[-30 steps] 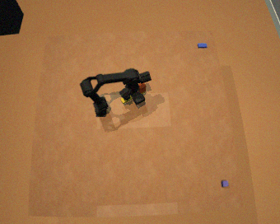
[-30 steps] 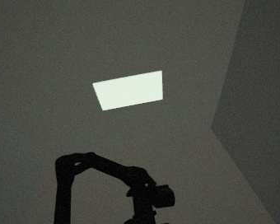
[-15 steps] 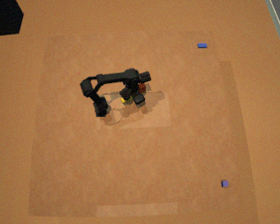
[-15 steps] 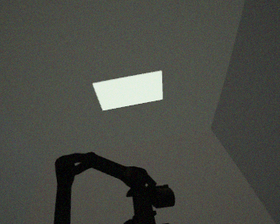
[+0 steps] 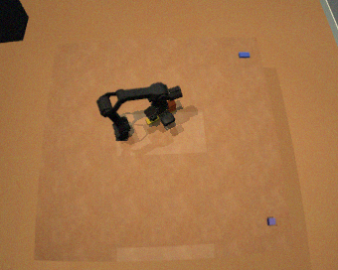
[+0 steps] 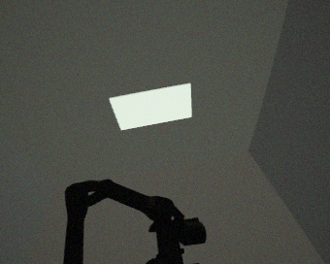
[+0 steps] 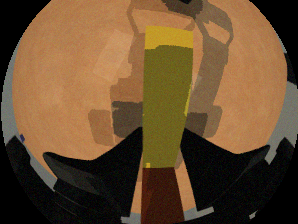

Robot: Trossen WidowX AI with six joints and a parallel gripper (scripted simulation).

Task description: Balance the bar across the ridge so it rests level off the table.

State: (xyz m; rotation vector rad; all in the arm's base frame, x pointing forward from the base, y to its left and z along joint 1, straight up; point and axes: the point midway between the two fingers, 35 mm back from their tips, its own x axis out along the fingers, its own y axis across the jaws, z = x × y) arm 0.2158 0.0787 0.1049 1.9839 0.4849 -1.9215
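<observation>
Jaws (image 5: 159,115) clamped on the bar (image 5: 150,122) (image 7: 167,95), one black finger on each side, best seen in wrist view. Same view gives the bar lengthwise: bright yellow strip at the far end, long olive-yellow stretch, dark red part at the near end, running out of the bottom edge. Top view only gives a yellow bit and a red-orange bit poking out from under the gripper, middle covered. Exterior has no bar and no desk, frame cuts off below the wrist joint

Ridge: can't pick it out in any view, so can't tell if the bar touches it or sits level. Contact with the desk (image 5: 213,199) (image 7: 60,75): can't tell either

Arm (image 5: 138,94) (image 6: 130,194) is bent over the bar; exterior shows its upper links in dark outline, top shows it whole. Shadows fall on the desk around the bar in wrist view

Farther out, top has a blue block (image 5: 244,55) and a purple cube (image 5: 271,221), well apart. Wrist only gets a small dark blue speck (image 7: 22,137) at left, can't say which. Exterior alone shows a bright white panel (image 6: 154,107) on grey
</observation>
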